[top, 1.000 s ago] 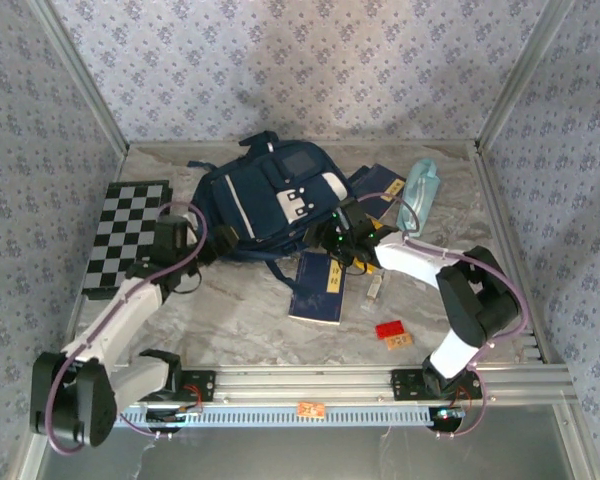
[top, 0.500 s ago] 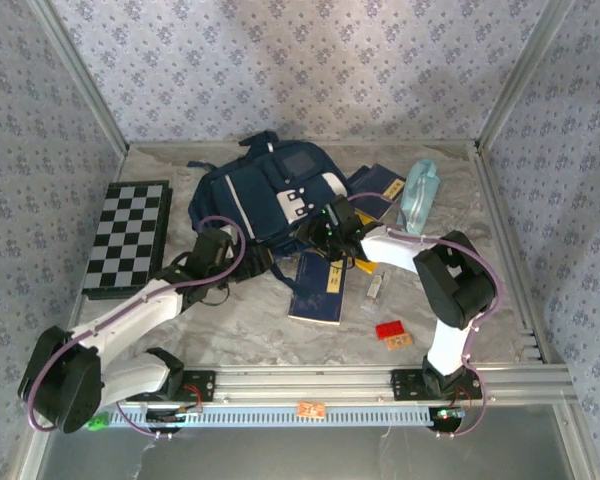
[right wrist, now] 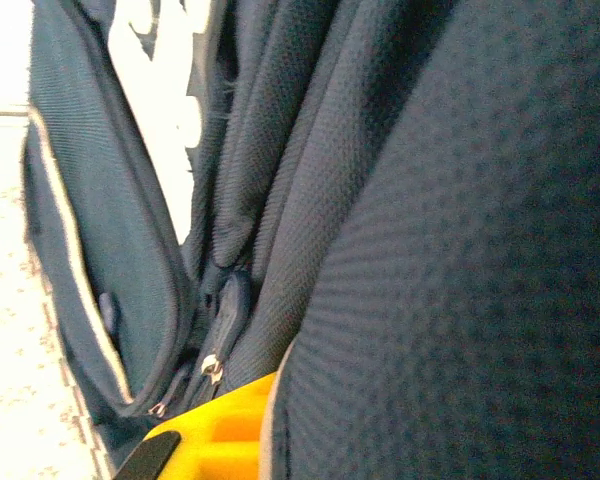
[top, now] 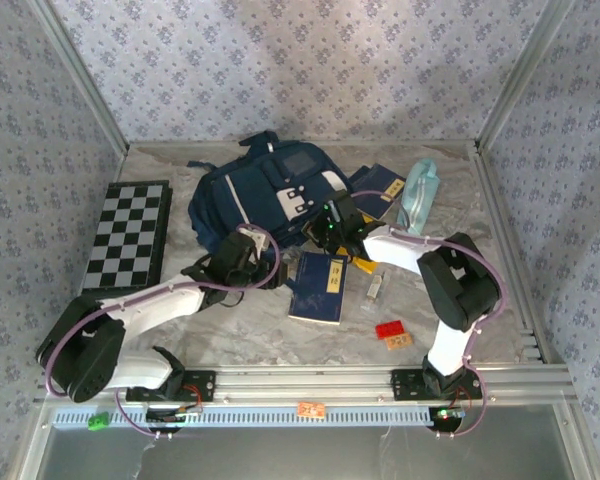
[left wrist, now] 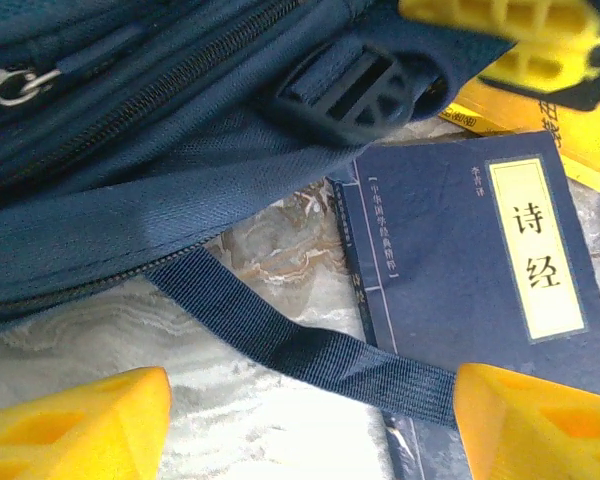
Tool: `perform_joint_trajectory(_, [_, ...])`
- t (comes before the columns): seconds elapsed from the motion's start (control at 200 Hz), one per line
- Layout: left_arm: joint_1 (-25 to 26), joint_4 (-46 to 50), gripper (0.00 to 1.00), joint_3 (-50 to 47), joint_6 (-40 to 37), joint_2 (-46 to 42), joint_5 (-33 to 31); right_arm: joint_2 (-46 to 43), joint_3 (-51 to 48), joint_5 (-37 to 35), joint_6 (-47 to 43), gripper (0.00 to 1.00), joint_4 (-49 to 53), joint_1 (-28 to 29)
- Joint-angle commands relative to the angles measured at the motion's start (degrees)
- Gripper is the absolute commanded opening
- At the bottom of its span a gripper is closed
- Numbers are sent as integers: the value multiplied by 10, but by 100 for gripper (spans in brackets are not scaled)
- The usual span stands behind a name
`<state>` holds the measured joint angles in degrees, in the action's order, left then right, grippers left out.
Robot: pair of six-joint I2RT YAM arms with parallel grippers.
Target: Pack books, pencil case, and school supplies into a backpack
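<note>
Your right gripper [top: 328, 225] is clenched at the lower right edge of the backpack [top: 265, 195], which lies flat at the upper centre of the overhead view. From the wrist view it looks to be pinching a fold of the fabric. That cloth is soft and slack, so expect it to stretch and slide rather than lift the bag; a seam or the zipper edge would likely give a firmer hold.

Your left gripper [left wrist: 310, 425] is released, with its fingers spread wide just above the tabletop [top: 250, 320]. A loose strap [left wrist: 300, 345] runs between them and overlaps the corner of the navy book [left wrist: 480, 270], which lies flat just below the backpack.

The book is thin, light and bendy, and lying flat it offers little to grip. Take it by an edge, probably the spine side, and keep clear of the strap so you don't drag the bag along.

The pencil case [top: 418, 195] lies at the upper right, apart from the bag.
</note>
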<state>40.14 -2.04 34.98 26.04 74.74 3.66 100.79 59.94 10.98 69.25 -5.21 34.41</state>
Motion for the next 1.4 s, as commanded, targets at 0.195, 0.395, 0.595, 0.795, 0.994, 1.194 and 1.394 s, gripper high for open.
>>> perform_joint_trajectory(0.195, [11,-150,68,-18,-125,19,2,-71,50,-13,13,1,14,9])
perform_joint_trajectory(0.395, [48,-257,64,-30,-109,70,-89,-83,54,-29,27,0,15,19])
perform_joint_trajectory(0.595, [49,-336,62,-39,-110,109,-150,-93,51,-49,26,0,24,30])
perform_joint_trajectory(0.795, [40,-386,57,-43,-122,129,-162,-97,48,-54,21,0,24,36])
perform_joint_trajectory(0.994, [36,-405,49,-17,-134,147,-173,-99,40,-61,20,0,29,43])
perform_joint_trajectory(1.194, [35,-398,33,15,-144,155,-162,-89,35,-59,24,0,19,46])
perform_joint_trajectory(1.394, [26,-400,15,15,-134,155,-173,-79,35,-58,24,0,19,49])
